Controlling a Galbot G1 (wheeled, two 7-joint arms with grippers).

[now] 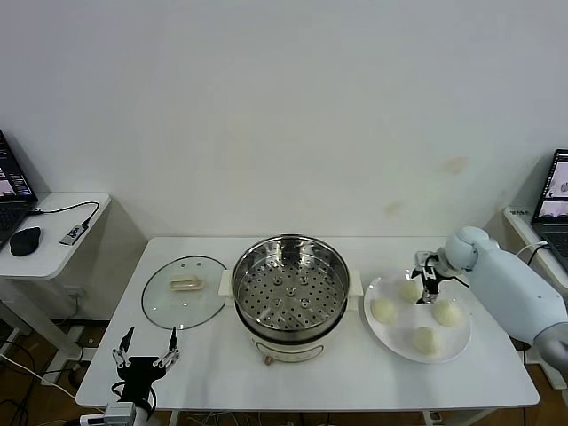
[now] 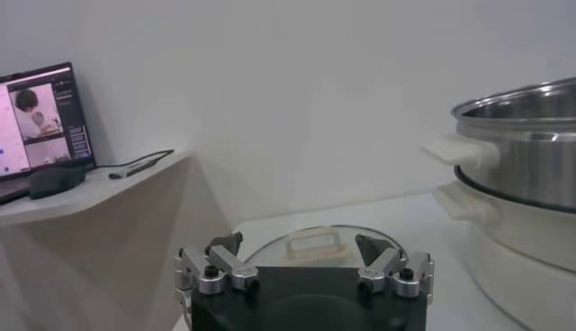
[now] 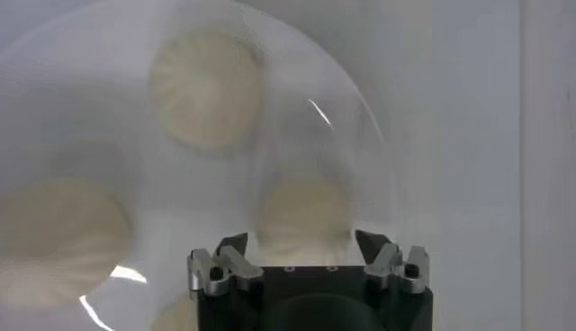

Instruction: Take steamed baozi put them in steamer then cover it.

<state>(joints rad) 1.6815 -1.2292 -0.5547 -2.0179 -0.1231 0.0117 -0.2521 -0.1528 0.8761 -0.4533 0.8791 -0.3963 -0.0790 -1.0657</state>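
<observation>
The steamer (image 1: 289, 286) is polished steel — mirror-bright, its inner tray perforated — on a smooth cream plastic-looking base. The cover (image 1: 185, 291) is clear glass with a metal rim (cream handle, matt). The steamed baozi (image 1: 427, 340) look soft and matt on a glossy white plate (image 1: 383, 335).

The bun (image 3: 301, 211) between the right gripper (image 3: 301, 245) fingers is blurred and half hidden by its body, so contact cannot be told, while the plate (image 3: 360, 117) runs off frame.
</observation>
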